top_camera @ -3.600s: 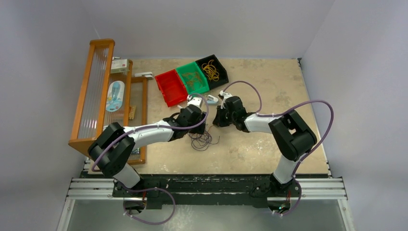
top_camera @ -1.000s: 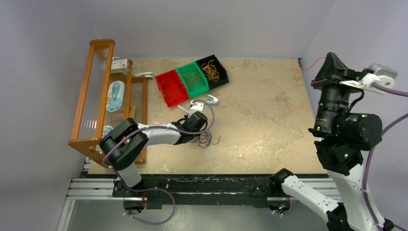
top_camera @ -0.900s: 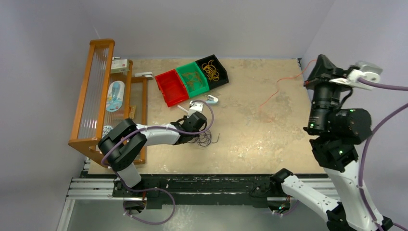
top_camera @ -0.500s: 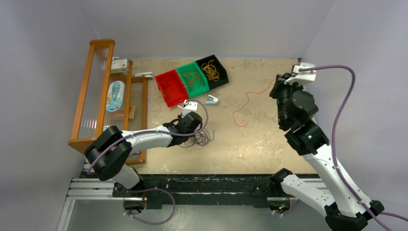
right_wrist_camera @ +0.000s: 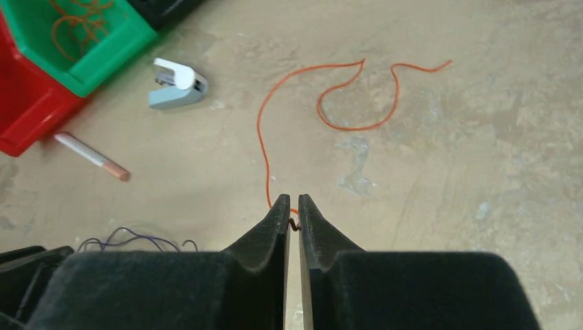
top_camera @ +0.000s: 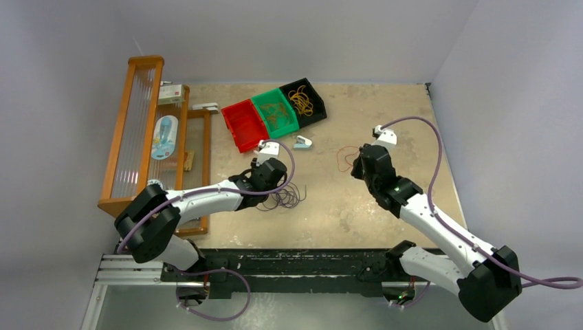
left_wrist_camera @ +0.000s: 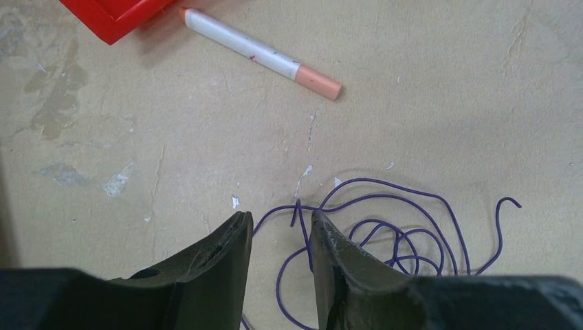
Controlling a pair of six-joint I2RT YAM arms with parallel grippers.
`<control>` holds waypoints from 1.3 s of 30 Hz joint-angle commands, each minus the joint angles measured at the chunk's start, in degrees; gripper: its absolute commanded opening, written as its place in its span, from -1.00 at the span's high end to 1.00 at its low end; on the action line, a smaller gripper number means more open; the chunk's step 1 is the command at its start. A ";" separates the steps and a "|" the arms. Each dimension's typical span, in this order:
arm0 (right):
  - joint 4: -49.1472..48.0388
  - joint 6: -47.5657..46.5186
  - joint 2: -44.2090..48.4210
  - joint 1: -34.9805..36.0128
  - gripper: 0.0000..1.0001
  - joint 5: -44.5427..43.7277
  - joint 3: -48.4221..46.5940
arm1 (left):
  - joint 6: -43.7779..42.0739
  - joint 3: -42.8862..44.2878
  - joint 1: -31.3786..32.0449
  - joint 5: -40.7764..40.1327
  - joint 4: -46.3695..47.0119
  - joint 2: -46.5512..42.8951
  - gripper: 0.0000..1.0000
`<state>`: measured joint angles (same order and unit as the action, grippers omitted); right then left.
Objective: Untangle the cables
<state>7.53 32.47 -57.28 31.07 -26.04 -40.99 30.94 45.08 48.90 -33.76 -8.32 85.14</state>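
Your right hand [right_wrist_camera: 293, 201] is clenched on one end of the thin orange wire [right_wrist_camera: 260, 137]. The rest of it trails loose over the beige bench [top_camera: 357, 103], apart from the coiled purple wire [left_wrist_camera: 371, 181]. Your left hand [left_wrist_camera: 278, 218] is released, straddling a purple strand. Looks like the laying-out step to me, so next I'd drop the orange and loosen those purple loops.

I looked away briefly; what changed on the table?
The right gripper, pinching the orange cable, pulled it free, swung up and right, then came down, laying it right of the purple cable. The left gripper stayed over that; bins unchanged.
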 commanded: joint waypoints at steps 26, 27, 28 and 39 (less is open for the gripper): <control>1.68 -10.04 -24.02 -15.73 -0.88 15.74 -16.49 | 0.13 0.80 0.12 -1.93 0.89 -2.18 0.25; 1.84 -10.18 -24.88 -16.10 -0.91 15.83 -17.00 | 0.17 0.80 0.14 -1.90 0.85 -2.26 0.25; 2.13 -10.25 -25.96 -16.47 -0.94 15.66 -17.60 | 0.17 0.76 0.14 -1.92 0.86 -2.26 0.25; -0.18 -5.95 -33.44 -19.02 -0.87 15.32 -18.09 | -0.01 1.06 0.14 -1.98 0.57 -2.27 0.25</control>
<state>10.70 24.25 -90.45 13.21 -12.27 -58.48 30.87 45.08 48.90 -34.37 -8.56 84.20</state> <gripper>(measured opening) 0.949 0.376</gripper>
